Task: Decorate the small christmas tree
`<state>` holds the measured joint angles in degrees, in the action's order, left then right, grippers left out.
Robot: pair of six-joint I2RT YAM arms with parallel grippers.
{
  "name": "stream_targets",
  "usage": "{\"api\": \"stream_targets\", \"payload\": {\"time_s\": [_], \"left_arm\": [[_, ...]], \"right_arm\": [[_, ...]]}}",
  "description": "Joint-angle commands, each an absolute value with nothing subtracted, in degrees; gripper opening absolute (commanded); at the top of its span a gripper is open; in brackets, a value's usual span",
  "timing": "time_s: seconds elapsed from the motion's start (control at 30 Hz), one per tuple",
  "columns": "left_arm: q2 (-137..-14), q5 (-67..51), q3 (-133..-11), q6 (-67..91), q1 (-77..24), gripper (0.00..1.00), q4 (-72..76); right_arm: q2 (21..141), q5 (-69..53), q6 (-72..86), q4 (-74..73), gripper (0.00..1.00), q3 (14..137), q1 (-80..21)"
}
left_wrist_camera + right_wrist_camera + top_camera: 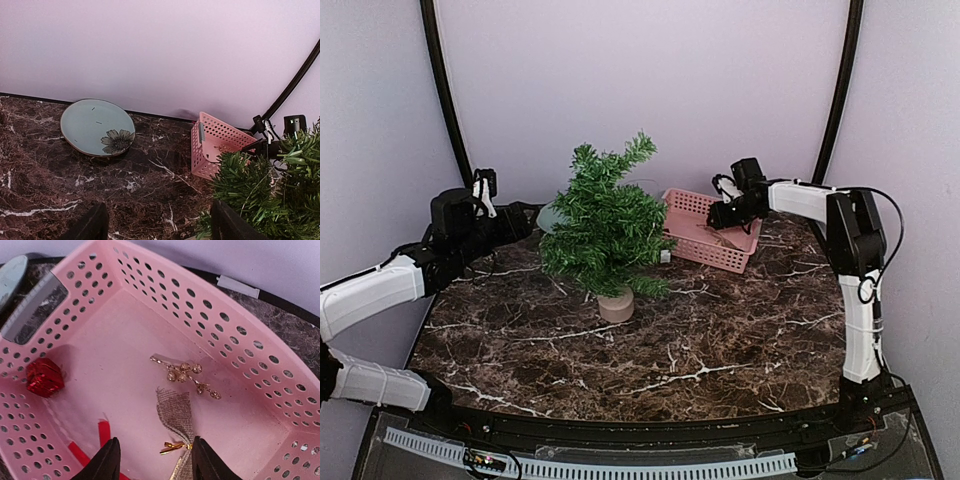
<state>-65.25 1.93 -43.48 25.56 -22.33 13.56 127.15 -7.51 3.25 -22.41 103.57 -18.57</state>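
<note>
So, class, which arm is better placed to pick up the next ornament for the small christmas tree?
Right. The right gripper hangs open over the pink basket, jaws either side of the mesh bow. The left gripper, open and empty, is across the small christmas tree, near the plate.

You've got a glossy, veined, marble-look table [620,370]. Your basket [240,330] is matt pink perforated plastic. The tree [605,225] has bristly plastic-looking needles and a smooth tan base. The plate [85,125] is glazed and shiny. In the basket you see a foil-shiny red box [44,377], a metallic gold sprig [186,374] and a coarse mesh ribbon [175,412].
</note>
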Motion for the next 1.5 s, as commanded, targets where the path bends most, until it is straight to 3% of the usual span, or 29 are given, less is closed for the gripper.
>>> {"api": "stream_targets", "payload": {"time_s": [0.0, 0.2, 0.73, 1.47], "left_arm": [[-65.01, 1.32, -44.70, 25.67, -21.81, 0.72, 15.10], [-65.76, 1.03, -44.47, 25.75, -21.80, 0.72, 15.91], [-66.62, 1.18, -44.56, 25.47, -21.72, 0.71, 16.66], [-67.44, 1.35, -44.46, 24.87, -21.71, 0.71, 17.31]], "right_arm": [[129.52, -3.99, 0.86, -23.67, 0.48, 108.55, -19.00], [133.06, -1.08, -0.70, -24.48, 0.47, 112.35, -19.31], [139.24, 1.69, -5.46, -26.04, 0.28, 118.91, -19.25], [144.16, 3.02, -4.88, -25.68, 0.25, 122.93, -18.50]]}}
